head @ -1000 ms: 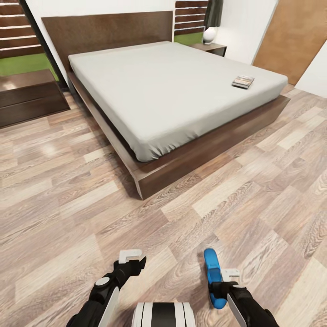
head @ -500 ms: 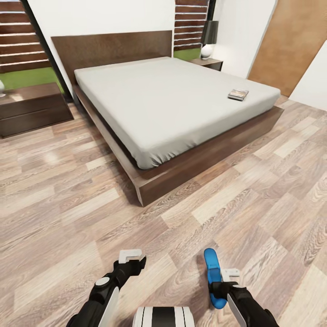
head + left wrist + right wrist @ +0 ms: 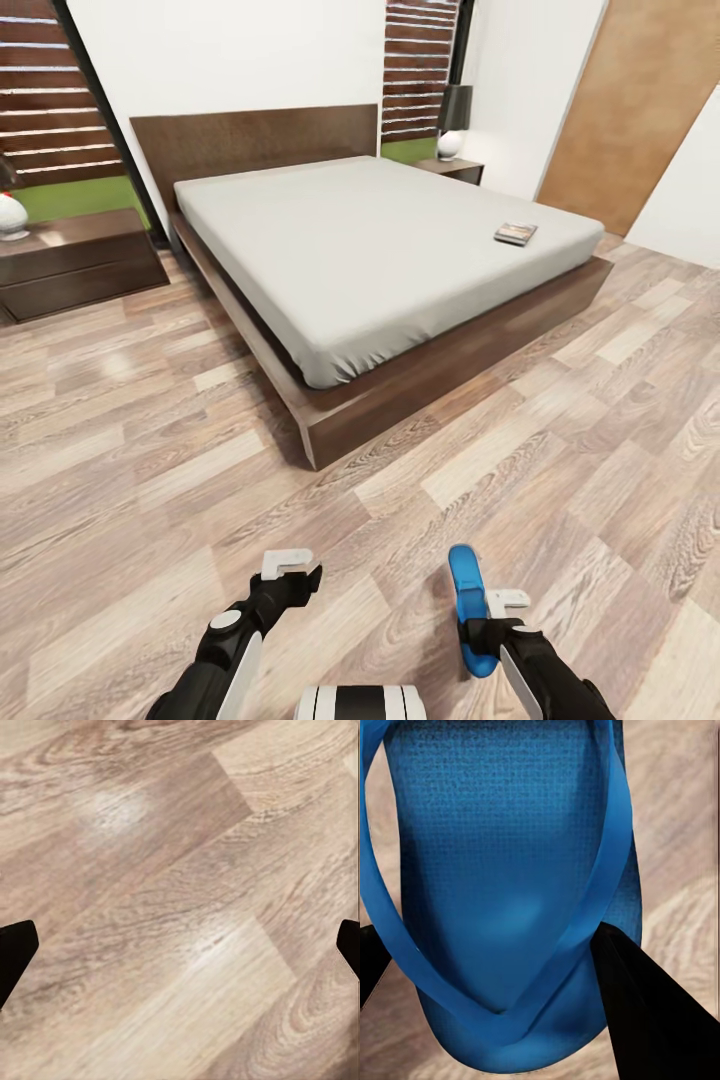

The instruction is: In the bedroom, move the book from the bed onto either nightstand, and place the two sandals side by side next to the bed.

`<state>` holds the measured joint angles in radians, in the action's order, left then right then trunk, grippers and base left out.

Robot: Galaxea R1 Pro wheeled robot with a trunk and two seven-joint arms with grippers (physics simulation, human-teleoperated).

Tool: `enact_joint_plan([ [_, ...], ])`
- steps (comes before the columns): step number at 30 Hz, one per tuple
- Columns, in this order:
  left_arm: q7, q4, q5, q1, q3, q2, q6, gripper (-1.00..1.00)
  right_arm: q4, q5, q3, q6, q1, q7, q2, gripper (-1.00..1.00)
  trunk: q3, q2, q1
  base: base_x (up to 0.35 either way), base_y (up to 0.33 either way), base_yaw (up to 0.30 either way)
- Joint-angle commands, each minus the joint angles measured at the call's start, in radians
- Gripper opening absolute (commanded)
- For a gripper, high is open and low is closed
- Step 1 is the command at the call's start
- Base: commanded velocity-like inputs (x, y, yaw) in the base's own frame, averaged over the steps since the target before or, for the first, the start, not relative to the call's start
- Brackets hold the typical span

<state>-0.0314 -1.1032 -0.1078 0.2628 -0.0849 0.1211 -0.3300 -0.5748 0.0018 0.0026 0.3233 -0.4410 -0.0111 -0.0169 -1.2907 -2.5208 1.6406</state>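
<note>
Left wrist camera: my claw over bare wood-plank floor.

I see the floor [image 3: 180, 892] in pale and grey-brown planks running on a slant, with swirling grain and two soft glossy glare patches. My left claw [image 3: 180, 945] has its two dark fingertips [image 3: 15, 949] at opposite edges of the frame, spread wide apart, with only floor between them.

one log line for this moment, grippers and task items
right gripper: shut on sandal | left gripper: open, holding nothing | book: on bed | nightstand: no book
</note>
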Motion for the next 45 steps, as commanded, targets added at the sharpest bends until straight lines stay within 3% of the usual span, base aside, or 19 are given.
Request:
enact_joint_plan([
  [1,-0.001,-0.001,-0.010,0.000,0.001,0.000,-0.006,1.00,-0.002,-0.002,0.000,0.006,0.000,-0.003,0.000,-1.00,0.003,0.000,-0.001,0.000,0.000,0.000],
  [45,-0.001,-0.001,-0.010,0.000,0.001,0.000,-0.006,1.00,-0.001,-0.003,0.000,0.008,-0.001,-0.004,0.000,-1.00,0.173,0.010,-0.020,0.000,0.000,0.000],
])
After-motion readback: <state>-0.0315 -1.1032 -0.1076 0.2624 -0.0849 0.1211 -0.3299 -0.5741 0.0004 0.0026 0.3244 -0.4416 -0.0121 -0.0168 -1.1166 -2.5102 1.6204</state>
